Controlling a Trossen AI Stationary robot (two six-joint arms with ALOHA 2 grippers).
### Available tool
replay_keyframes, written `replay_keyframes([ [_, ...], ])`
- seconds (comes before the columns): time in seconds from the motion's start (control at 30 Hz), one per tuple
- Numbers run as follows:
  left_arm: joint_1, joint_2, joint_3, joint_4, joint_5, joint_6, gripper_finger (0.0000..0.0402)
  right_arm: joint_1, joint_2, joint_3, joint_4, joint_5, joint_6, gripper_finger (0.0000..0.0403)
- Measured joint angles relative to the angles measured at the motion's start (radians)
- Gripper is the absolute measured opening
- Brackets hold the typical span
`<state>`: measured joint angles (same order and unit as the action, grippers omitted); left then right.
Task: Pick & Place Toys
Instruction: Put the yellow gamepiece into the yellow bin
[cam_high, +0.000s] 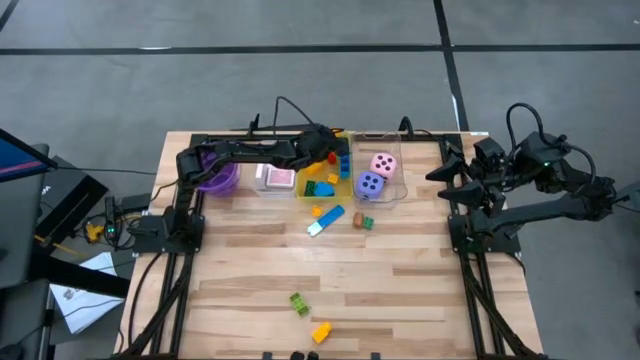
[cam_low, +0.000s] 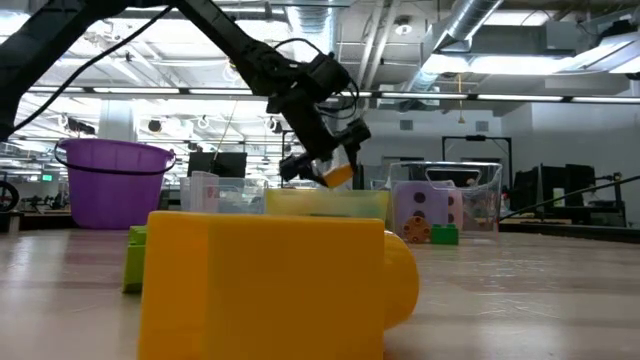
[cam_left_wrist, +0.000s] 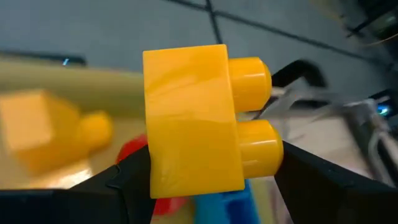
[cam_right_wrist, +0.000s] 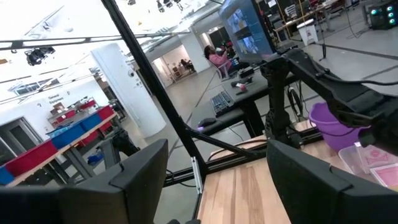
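left gripper (cam_left_wrist: 199, 180) grips yellow block (cam_left_wrist: 199, 118); bin beneath blurred, contents unclear.

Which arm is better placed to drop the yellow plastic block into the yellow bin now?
The left arm. Its left gripper already holds the yellow plastic block and hangs above the yellow bin. The right gripper waits empty at the table's right edge, away from the bins.

Yellow block (cam_left_wrist: 193, 118); pink die (cam_high: 383, 163), purple die (cam_high: 370, 184), dark dots; purple bowl (cam_high: 218, 180)
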<state>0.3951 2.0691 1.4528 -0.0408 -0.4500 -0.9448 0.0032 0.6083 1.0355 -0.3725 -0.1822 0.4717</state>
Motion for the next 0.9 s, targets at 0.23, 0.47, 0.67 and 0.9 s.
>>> replay_keyframes([
  [0.23,-0.003,-0.018,-0.001,-0.104,0.003,-0.078,0.0269,0.000,0.000,0.000,-0.001,0.000,0.000,0.0266],
  [0.47,0.006,-0.036,-0.001,-0.163,0.004,-0.078,0.0269,0.000,0.000,0.000,-0.020,0.000,0.000,0.0266],
  [0.67,0.012,-0.036,-0.001,-0.161,0.003,-0.079,0.0269,0.000,0.000,0.000,-0.020,0.000,0.000,0.0266],
  [0.9,0.020,-0.038,-0.001,-0.159,0.003,-0.079,0.0269,0.000,0.000,0.000,-0.026,0.000,0.000,0.0266],
])
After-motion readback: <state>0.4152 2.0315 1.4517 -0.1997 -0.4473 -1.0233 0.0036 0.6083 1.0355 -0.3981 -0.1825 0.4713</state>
